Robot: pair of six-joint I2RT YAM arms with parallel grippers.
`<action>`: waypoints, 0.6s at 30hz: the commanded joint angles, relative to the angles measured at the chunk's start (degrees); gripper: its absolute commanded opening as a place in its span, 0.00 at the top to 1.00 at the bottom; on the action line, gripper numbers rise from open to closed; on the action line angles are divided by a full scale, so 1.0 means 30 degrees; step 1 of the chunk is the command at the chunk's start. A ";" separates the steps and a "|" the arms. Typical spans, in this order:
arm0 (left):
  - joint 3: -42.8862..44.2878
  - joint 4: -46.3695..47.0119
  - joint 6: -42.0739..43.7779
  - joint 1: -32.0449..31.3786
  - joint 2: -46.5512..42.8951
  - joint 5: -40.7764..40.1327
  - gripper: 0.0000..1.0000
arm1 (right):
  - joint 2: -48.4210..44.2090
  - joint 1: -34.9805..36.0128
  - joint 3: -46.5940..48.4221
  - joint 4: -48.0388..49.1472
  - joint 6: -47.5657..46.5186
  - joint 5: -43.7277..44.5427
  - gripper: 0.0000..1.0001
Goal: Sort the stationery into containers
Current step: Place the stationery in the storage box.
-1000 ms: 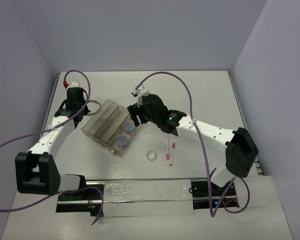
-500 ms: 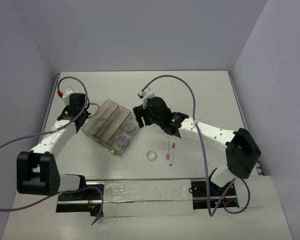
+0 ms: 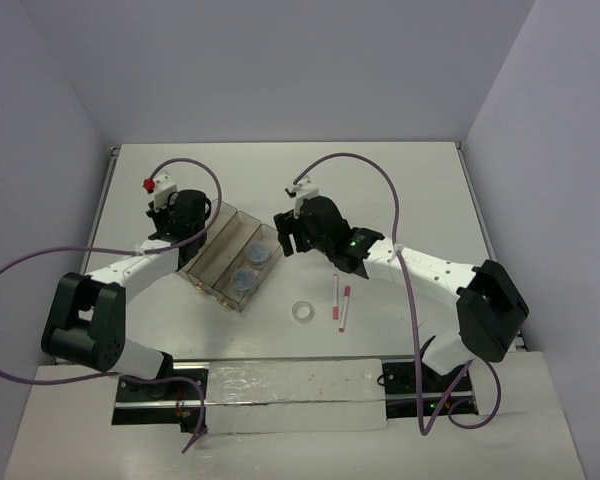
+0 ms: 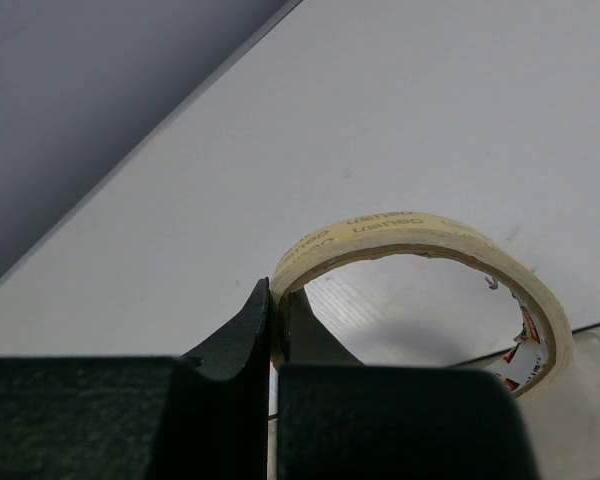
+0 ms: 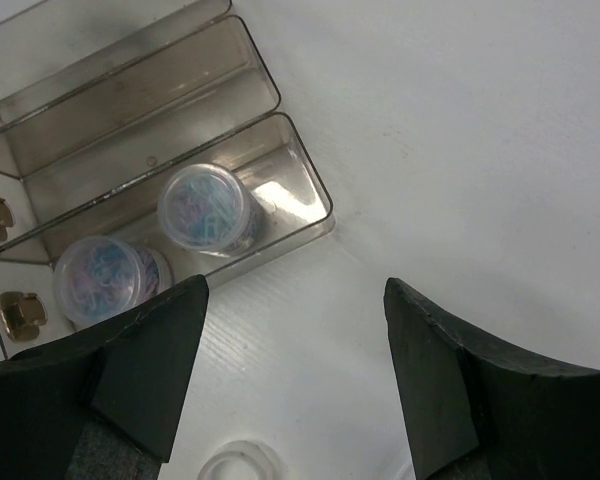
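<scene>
We pinch the tan loop (image 4: 420, 225) by its rim in our left gripper (image 4: 275, 320), at the far-left edge of the tray (image 3: 202, 250). It could slip and land outside. Our right gripper (image 5: 292, 305) hangs open.

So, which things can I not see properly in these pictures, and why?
Tan loop: seen only in the left wrist view; in the top view the left gripper covers it, so which compartment of the tray lies below is unclear.
White tape ring: cut by the bottom edge of the right wrist view.
Jars: contents only a blue blur, too small to name in the top view.
</scene>
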 commanded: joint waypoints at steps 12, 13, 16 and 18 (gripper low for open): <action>0.0692 0.1051 0.1275 -0.1865 0.1250 -0.3491 1.00 | -0.1817 -0.1091 -0.1888 0.1197 0.0729 -0.0063 0.22; 0.0601 0.1143 0.1365 -0.1882 0.1357 -0.3510 1.00 | -0.1907 -0.1145 -0.1942 0.1197 0.0783 -0.0045 0.22; 0.0690 0.0508 0.1127 -0.1912 0.1863 -0.2883 0.98 | -0.2054 -0.1252 -0.2013 0.1178 0.0780 -0.0088 0.22; 0.0784 0.0041 0.0989 -0.2022 0.2244 -0.2561 0.97 | -0.2121 -0.1302 -0.2035 0.1173 0.0740 -0.0116 0.22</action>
